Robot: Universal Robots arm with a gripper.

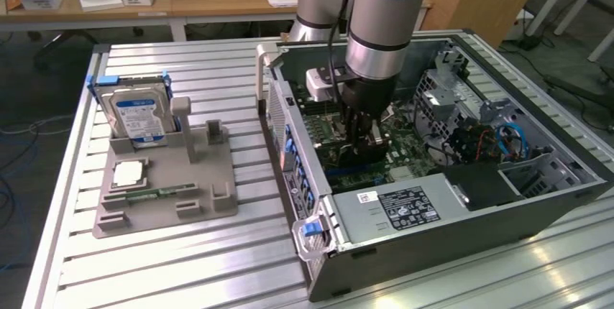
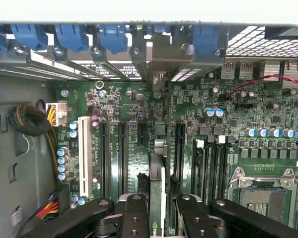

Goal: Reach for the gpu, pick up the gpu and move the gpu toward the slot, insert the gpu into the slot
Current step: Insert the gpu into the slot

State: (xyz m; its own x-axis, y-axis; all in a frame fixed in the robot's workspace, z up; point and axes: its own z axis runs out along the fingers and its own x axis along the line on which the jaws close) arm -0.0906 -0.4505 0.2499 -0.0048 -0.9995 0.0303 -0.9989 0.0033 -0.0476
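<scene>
Reaches down into the open computer case [image 1: 537, 201], gripper [image 1: 363, 152] low over the motherboard [image 2: 124, 99]. Grasps the gpu [image 2: 156, 193] edge-on, pinched between the two black fingers [image 2: 136, 218], jaws pressed against its flat faces. Holds it upright and parallel to the long black expansion slots [image 2: 121, 148], set between two of them, far end pointing toward the rear bracket bay under the blue clips [image 2: 69, 34]. Hard to say whether resting in a slot or poised just above one; possibly just touching.

In the exterior view, sits at about eleven o'clock from the power supply [image 1: 403, 205]. At nine o'clock from the case, well apart on the slatted table [image 1: 192, 273], a grey holder [image 1: 216, 205]. Carries a hard drive [image 1: 137, 111] standing upright at its eleven o'clock corner. Also carries a processor chip [image 1: 128, 172] and a green memory stick [image 1: 154, 194], lying flat toward its eight o'clock side.
</scene>
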